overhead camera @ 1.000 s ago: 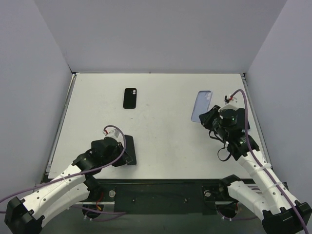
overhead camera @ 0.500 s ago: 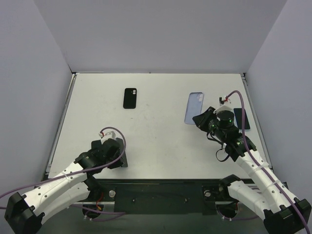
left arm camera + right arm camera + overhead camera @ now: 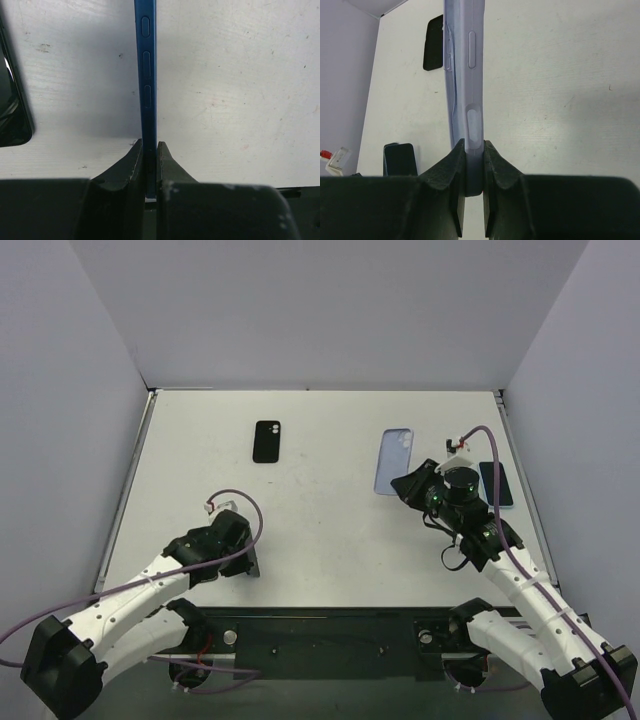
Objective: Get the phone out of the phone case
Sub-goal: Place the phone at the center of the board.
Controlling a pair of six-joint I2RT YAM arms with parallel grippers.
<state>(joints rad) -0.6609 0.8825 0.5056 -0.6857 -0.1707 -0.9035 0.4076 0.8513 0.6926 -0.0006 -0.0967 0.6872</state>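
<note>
My left gripper (image 3: 250, 562) (image 3: 149, 150) is shut on the lower edge of a thin blue phone (image 3: 148, 75). It holds the phone on edge over the near-left table, so from above the phone is a dark sliver (image 3: 254, 558). My right gripper (image 3: 405, 483) (image 3: 474, 150) is shut on one end of a lavender phone case (image 3: 393, 460) (image 3: 465, 75) at the right, held apart from the phone. The case's inside partly shows in the right wrist view.
A black phone or case (image 3: 267, 441) (image 3: 434, 42) lies at the far middle-left. A dark blue phone (image 3: 497, 483) lies by the right edge. A black object (image 3: 12, 110) shows at the left wrist view's left edge. Side walls (image 3: 80, 440) enclose the white table (image 3: 330, 530).
The left gripper has turned its phone further on edge and drawn it slightly left. The right gripper has carried the lavender case leftward, away from the dark blue phone.
</note>
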